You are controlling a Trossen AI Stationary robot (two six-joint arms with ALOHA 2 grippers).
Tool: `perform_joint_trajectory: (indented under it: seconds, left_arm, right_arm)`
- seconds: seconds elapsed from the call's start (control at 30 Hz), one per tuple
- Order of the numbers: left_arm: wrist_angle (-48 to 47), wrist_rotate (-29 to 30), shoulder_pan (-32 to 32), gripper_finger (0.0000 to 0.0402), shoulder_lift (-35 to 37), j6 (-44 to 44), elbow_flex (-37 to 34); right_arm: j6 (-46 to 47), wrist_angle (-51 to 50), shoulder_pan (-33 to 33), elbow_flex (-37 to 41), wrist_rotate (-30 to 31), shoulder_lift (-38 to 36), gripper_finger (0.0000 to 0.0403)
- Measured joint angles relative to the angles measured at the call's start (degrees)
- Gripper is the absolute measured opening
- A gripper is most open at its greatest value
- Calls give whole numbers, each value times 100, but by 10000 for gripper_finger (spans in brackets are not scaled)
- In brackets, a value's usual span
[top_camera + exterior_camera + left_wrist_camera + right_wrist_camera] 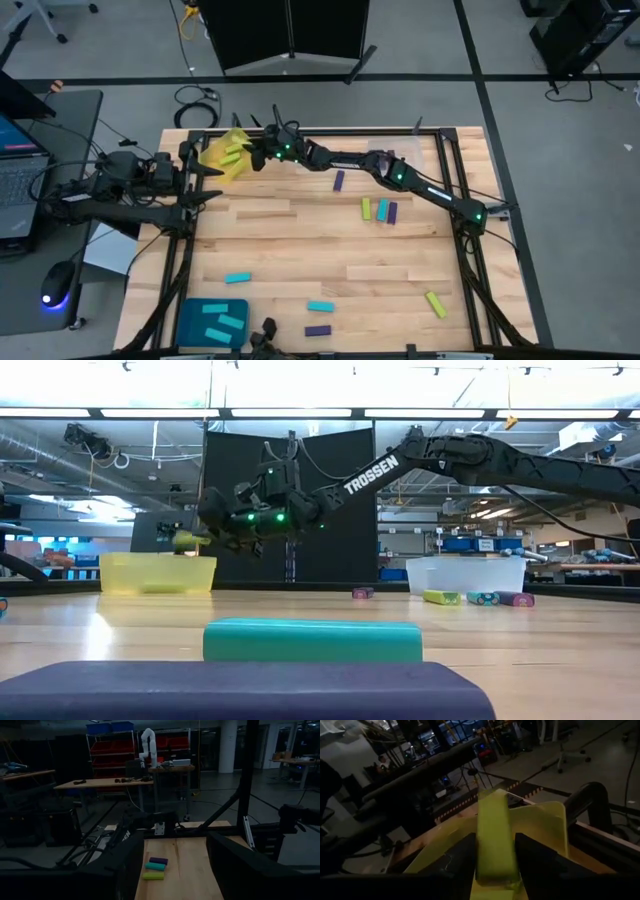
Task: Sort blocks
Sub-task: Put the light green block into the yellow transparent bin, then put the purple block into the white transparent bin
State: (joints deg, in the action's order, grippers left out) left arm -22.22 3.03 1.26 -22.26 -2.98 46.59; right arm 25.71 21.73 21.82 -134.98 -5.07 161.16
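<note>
We see a wood table (300,260); beyond its teal tray (212,322), scattered blocks (378,209). At the yellow tray (222,155), the right gripper (494,862) clamps a yellow-green block (494,837). Left gripper (205,197) waits apart beside it. Shelving (165,742) stands beyond.

Wood-plank table (300,250), dark frame around it. Directly on it — yellow tray (226,155) at far left corner with yellow-green blocks inside, clear tray (400,150) at far right, teal tray (212,322) at near left holding cyan blocks. Loose blocks: purple block (339,181) mid-far; a yellow-green/cyan/purple trio (379,210) side by side right of centre; cyan block (238,278); cyan (320,307) with purple (318,330) just beside it near the front edge; yellow-green block (435,304) near right.
</note>
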Motion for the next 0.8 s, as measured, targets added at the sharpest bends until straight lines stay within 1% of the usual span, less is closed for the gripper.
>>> perform_joint_trajectory:
  seconds: [0.13, 0.4, 0.63, 0.73, 0.8]
  left_arm:
    - [0, 0, 0, 223, 0, -2, 0]
    - [0, -2, 0, 223, 0, -2, 0]
    - [-1, -3, 0, 223, 0, 26, 0]
    - [-2, -4, 0, 223, 0, 103, 0]
    - [-26, -5, 0, 223, 0, 158, 0]
  right_arm:
    - [-22, 26, 0, 0, -58, 0, 152]
    - [-54, 44, 0, 0, -64, 0, 176]
    - [-190, 188, 0, 0, -263, -3, 196]
    - [-295, 273, 0, 0, -412, -120, 207]
    - [-554, 263, -2, 0, -454, -281, 214]
